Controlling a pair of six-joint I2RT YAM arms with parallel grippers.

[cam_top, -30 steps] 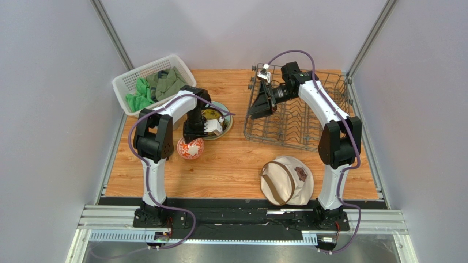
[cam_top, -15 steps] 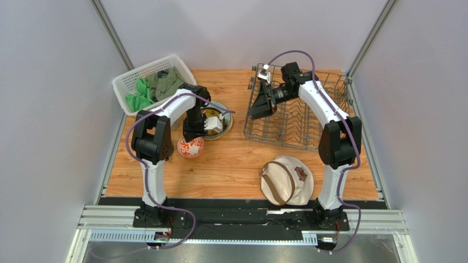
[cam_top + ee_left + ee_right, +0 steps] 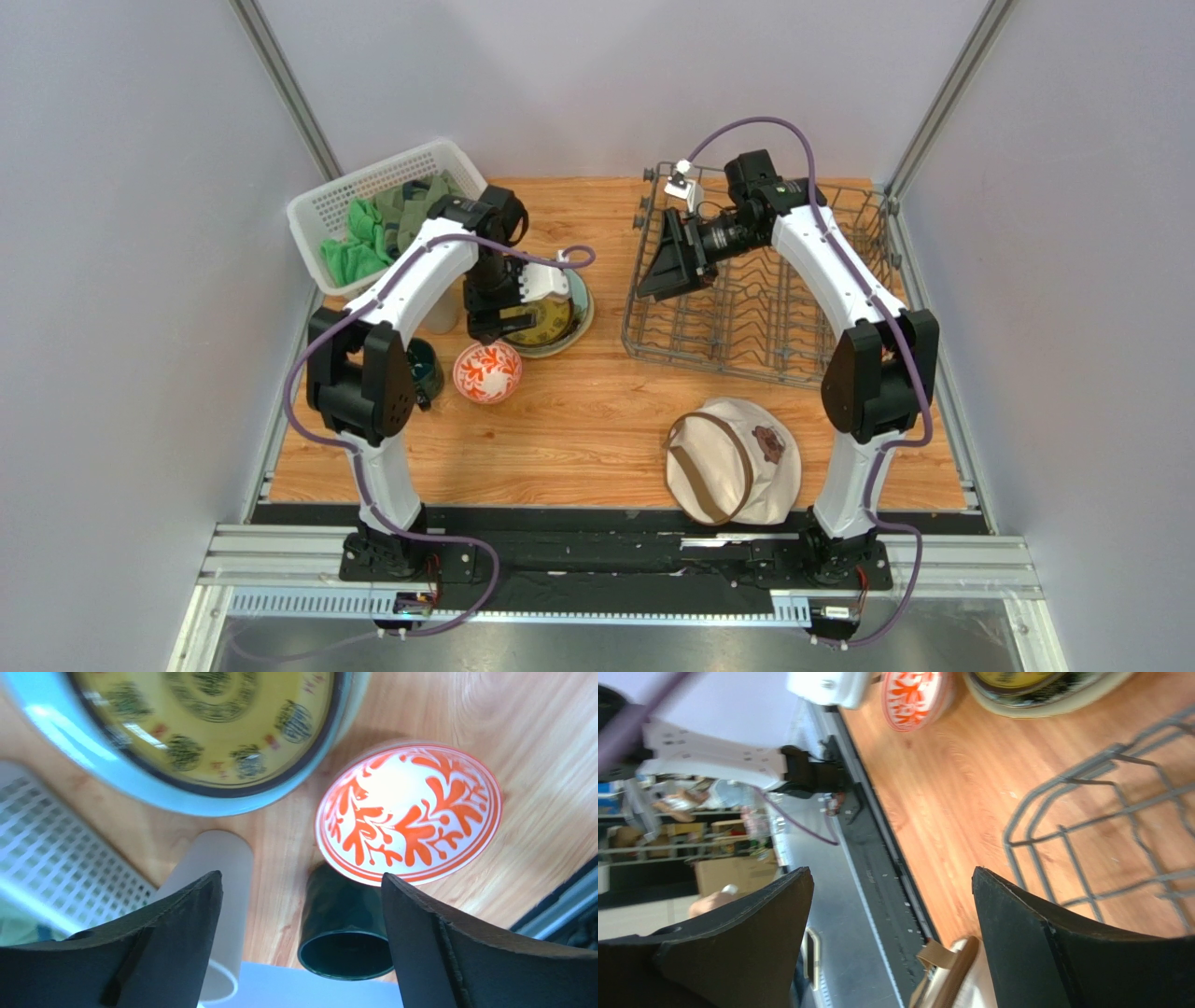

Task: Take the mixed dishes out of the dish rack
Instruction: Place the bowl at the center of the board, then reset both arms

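Your left pincer (image 3: 302,882) hangs well left of the dish rack (image 3: 730,367), fingers spread wide and holding nothing. Your right pincer (image 3: 891,875) gapes empty over the rack's left edge. The dishes crowd the bench (image 3: 603,434) left of the rack: patterned bowl (image 3: 410,812), dark green mug (image 3: 344,938), beige tumbler (image 3: 221,882), and yellow-patterned plate (image 3: 210,721) stacked on the pale green plate (image 3: 84,749). They're round, glazed and slick, so a low sweep could tip the mug or tumbler. The wire rack looks bare.
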